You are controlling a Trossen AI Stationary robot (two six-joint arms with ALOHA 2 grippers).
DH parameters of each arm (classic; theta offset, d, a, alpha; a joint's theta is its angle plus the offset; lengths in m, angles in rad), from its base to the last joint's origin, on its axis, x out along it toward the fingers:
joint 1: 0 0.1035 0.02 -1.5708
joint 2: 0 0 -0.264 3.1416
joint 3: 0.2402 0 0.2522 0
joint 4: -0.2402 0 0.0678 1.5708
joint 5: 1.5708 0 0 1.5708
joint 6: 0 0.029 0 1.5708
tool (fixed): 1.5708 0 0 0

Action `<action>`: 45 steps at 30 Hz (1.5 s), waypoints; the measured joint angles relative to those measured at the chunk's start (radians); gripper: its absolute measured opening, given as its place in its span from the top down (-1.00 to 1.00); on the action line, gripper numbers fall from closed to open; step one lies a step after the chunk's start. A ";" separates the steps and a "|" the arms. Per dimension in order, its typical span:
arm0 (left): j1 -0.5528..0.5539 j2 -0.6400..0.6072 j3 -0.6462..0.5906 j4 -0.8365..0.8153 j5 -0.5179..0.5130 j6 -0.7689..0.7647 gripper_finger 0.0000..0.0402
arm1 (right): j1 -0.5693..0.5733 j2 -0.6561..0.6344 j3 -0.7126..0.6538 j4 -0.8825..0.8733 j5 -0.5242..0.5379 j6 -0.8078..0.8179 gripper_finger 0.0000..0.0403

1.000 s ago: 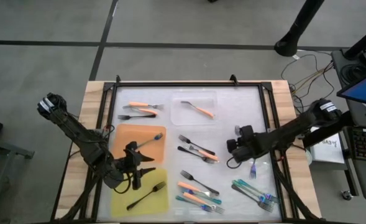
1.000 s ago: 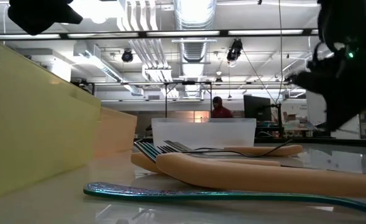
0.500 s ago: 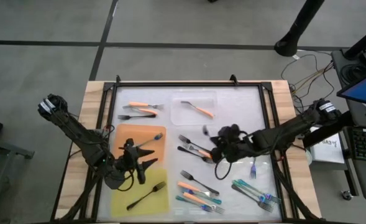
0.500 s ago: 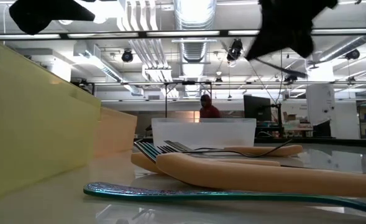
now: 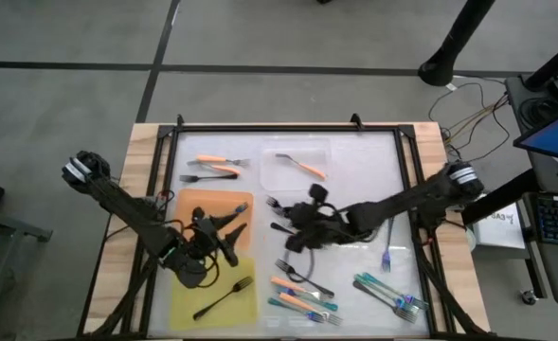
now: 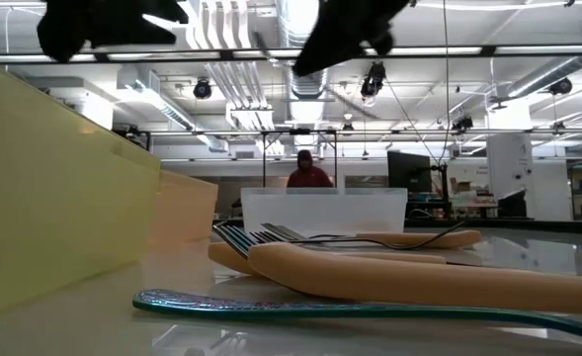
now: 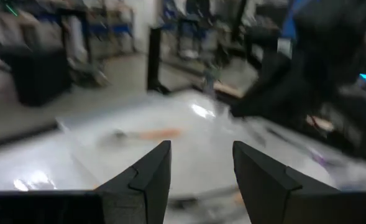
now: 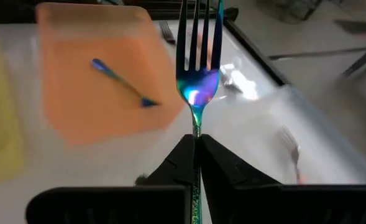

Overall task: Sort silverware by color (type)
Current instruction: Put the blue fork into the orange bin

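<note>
At the table's left side, the left gripper (image 5: 229, 239) hovers over the seam where the orange bin (image 5: 189, 210) meets the yellow bin (image 5: 184, 287), its fingers (image 7: 146, 177) spread apart with nothing between them. A blue-handled fork (image 5: 229, 214) lies in the orange bin near that gripper, and an all-black fork (image 5: 224, 297) lies in the yellow bin below it. Further back, near the table's far edge, an orange-handled fork (image 5: 218, 161) and a black fork (image 5: 208, 175) rest side by side. To their right sits the clear plastic tray (image 5: 297, 150) with one orange fork (image 5: 303, 167) inside. In the middle of the table, the right gripper (image 5: 296, 232) is reached well across toward the bins, its fingers pinched tight on the stem of a teal iridescent fork (image 8: 198, 59), which stands tines-up out of the grip. Below it more orange and teal forks (image 5: 302, 289) lie scattered on the white surface. Toward the right front corner lies a cluster of teal forks (image 5: 392, 294), with a single bluish fork (image 5: 387, 256) just above them.
</note>
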 joint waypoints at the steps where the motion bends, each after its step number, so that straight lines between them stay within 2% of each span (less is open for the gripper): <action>1: -0.003 -0.018 0.000 0.003 -0.033 0.032 0.24 | -0.018 0.028 0.029 0.001 0.000 -0.030 0.96; 5: -0.019 -0.107 0.000 0.004 -0.075 0.155 0.24 | -0.102 0.146 0.133 0.042 -0.043 -0.106 0.96; 10: -0.037 -0.199 0.000 -0.002 -0.076 0.264 0.24 | -0.186 0.276 0.231 0.221 -0.229 -0.175 0.96; 13: -0.041 -0.235 0.000 -0.002 -0.076 0.303 0.24 | -0.209 0.351 0.279 0.311 -0.306 -0.203 0.96; 18: -0.047 -0.260 0.000 -0.004 -0.077 0.338 0.24 | -0.222 0.447 0.336 0.392 -0.310 -0.227 0.96; 23: -0.051 -0.260 0.000 -0.006 -0.110 0.346 0.24 | -0.224 0.511 0.383 0.451 -0.373 -0.229 0.96; 27: -0.050 -0.254 0.000 -0.006 -0.114 0.345 0.24 | -0.224 0.545 0.422 0.465 -0.382 -0.261 0.96; 35: -0.051 -0.252 0.000 -0.001 -0.116 0.338 0.24 | -0.224 0.554 0.460 0.541 -0.403 -0.314 0.96; 45: -0.051 -0.252 0.000 0.004 -0.117 0.338 0.24 | -0.229 0.556 0.463 0.540 -0.433 -0.312 0.96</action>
